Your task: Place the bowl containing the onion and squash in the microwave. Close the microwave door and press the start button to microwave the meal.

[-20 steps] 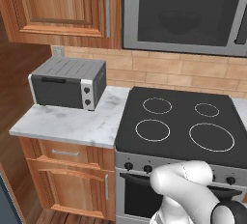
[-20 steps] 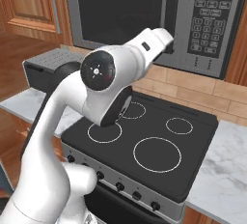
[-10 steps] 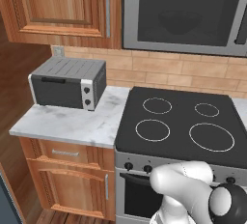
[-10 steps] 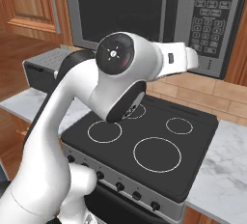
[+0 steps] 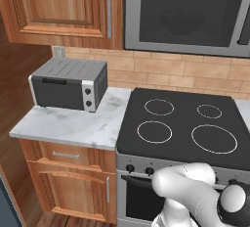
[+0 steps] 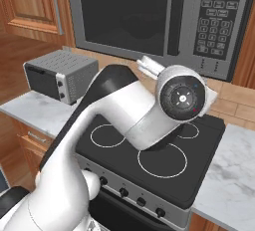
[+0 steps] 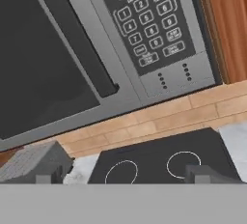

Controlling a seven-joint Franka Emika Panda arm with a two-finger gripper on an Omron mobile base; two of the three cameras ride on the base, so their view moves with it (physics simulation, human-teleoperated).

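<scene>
Kitchen: black glass stovetop (image 5: 180, 123) below the wide grey steel microwave (image 6: 149, 18).
Door: dark-glass microwave door (image 5: 185, 11) closed — bowl dimly visible inside.
Claw: gripper (image 7: 125, 175) faces keypad (image 7: 147, 18) — grip state unclear.

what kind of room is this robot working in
A home-style kitchen, rendered in simulation. A black glass stovetop sits under a wall-mounted steel microwave with a keypad, a small toaster oven stands on a marble counter, and wooden cabinets hang above.
</scene>
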